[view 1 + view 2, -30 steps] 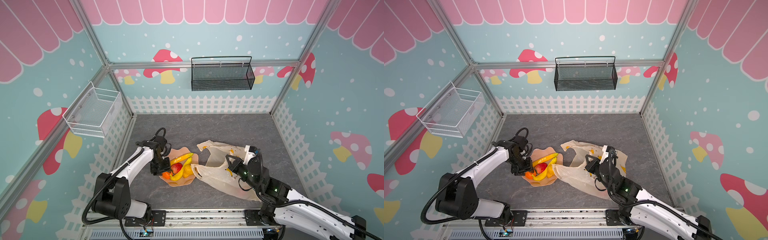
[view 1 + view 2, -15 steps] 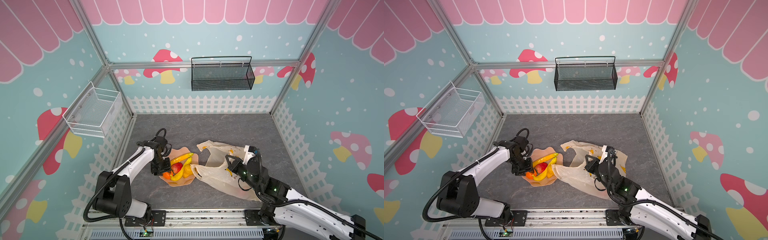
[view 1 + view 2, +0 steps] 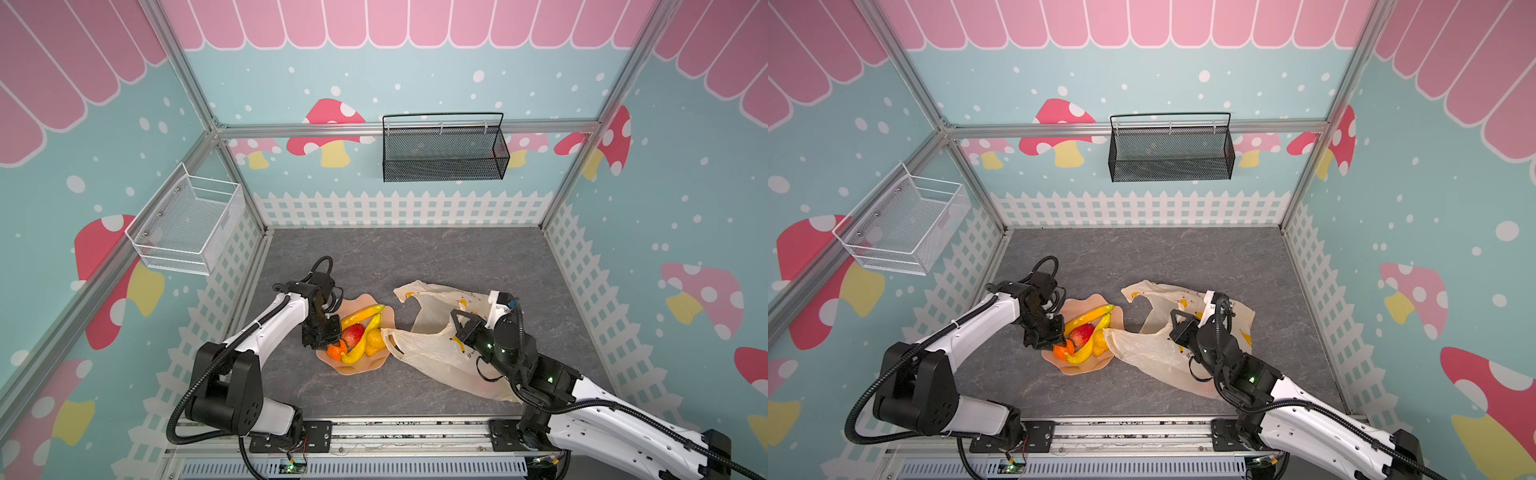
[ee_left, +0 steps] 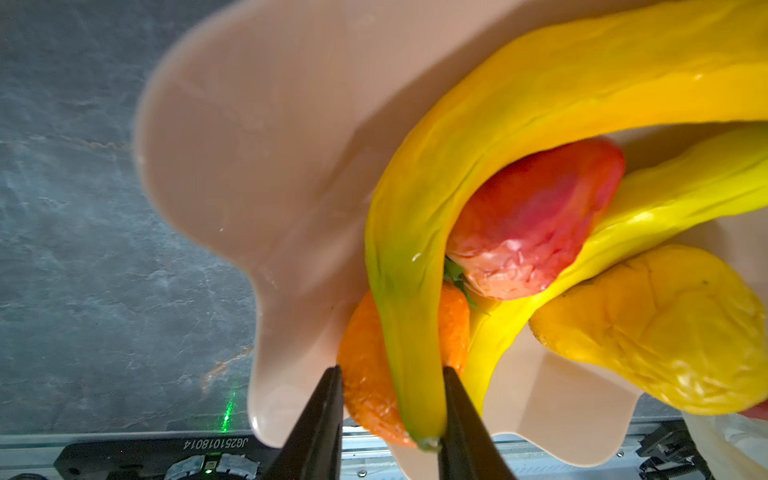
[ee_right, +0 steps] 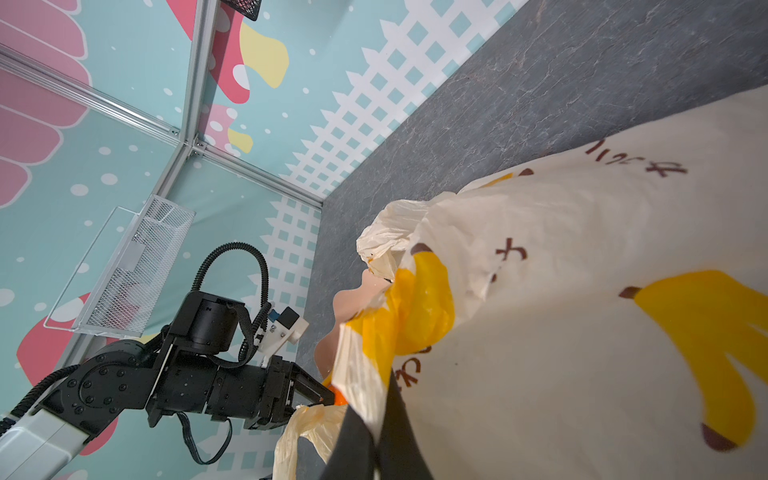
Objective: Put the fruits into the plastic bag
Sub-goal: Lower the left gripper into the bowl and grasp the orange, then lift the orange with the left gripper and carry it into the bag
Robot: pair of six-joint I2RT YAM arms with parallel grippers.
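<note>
Fruits [image 3: 359, 336] all on the plate [image 3: 361, 368], none visibly bagged. Left gripper [image 4: 390, 409] jaws straddle a banana [image 4: 415, 353] stem end, not clamped. Right gripper [image 5: 376, 449] pinches the bag [image 3: 440, 353] edge beside the plate.

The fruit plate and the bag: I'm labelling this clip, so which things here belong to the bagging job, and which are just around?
Job:
- bananas
- strawberry
- orange
- yellow-orange fruit
- plastic bag

Just around:
- peach plate, only holding the fruit
- black mesh basket
- white wire basket
</note>
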